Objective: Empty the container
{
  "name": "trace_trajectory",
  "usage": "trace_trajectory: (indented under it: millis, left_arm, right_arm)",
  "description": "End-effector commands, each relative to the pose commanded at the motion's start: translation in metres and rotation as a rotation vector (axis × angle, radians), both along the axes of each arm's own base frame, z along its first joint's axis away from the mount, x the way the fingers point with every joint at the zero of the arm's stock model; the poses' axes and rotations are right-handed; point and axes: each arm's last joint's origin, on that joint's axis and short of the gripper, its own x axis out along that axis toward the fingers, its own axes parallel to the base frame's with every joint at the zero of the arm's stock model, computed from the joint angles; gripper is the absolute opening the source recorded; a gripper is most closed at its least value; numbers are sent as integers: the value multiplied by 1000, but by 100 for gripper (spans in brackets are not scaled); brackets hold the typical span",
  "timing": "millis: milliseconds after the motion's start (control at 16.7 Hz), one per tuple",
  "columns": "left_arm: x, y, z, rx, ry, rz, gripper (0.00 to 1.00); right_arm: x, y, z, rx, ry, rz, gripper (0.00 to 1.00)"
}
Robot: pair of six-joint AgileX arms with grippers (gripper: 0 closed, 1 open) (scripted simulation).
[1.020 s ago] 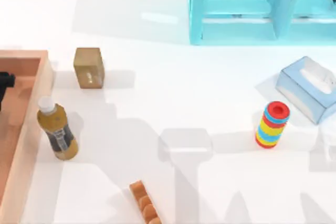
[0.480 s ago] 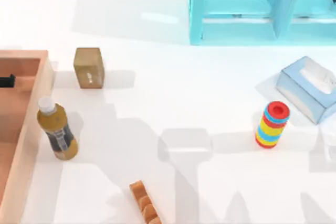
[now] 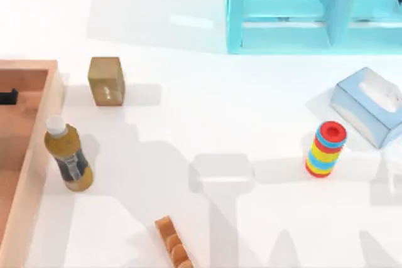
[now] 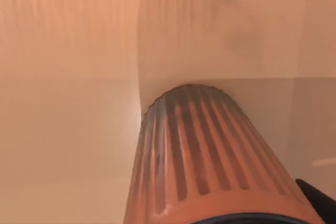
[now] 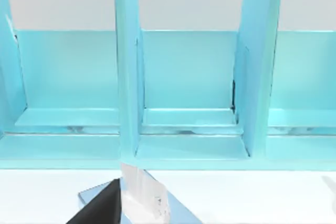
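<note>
A wooden tray (image 3: 38, 149) with low walls lies at the left edge of a white table (image 3: 220, 123). A small black part of the left gripper (image 3: 7, 96) shows over the tray's floor at the far left; whether it is open or closed cannot be told. The left wrist view looks closely at a ribbed orange cylinder (image 4: 210, 161) against the tray's wooden surface. A bottle (image 3: 68, 155) of amber liquid stands on the table just outside the tray's right wall. A small cardboard box (image 3: 105, 80) sits near the tray's far corner. A row of bread rolls (image 3: 174, 246) lies at the near edge. To the right stand a striped stack of rings (image 3: 326, 149) and a tissue box (image 3: 370, 105). A turquoise shelf (image 3: 301, 10) lines the far side.
</note>
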Motion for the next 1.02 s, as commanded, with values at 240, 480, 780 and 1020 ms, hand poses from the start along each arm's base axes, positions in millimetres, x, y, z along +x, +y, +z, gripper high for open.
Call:
trace_trajectory:
  millis: [240, 480, 780, 1020]
  left_arm:
    - [8, -13, 41, 58, -47, -14, 0]
    - [10, -20, 104, 88, -96, -36, 0]
    - [2, -9, 133, 31, -31, -22, 0]
    - [0, 0, 129, -3, 1, 0, 0]
  right_arm:
    - [0, 0, 0, 0, 0, 0, 100]
    - [0, 0, 0, 0, 0, 0, 100]
    - [0, 0, 0, 0, 0, 0, 100]
    - [0, 0, 0, 0, 0, 0, 100]
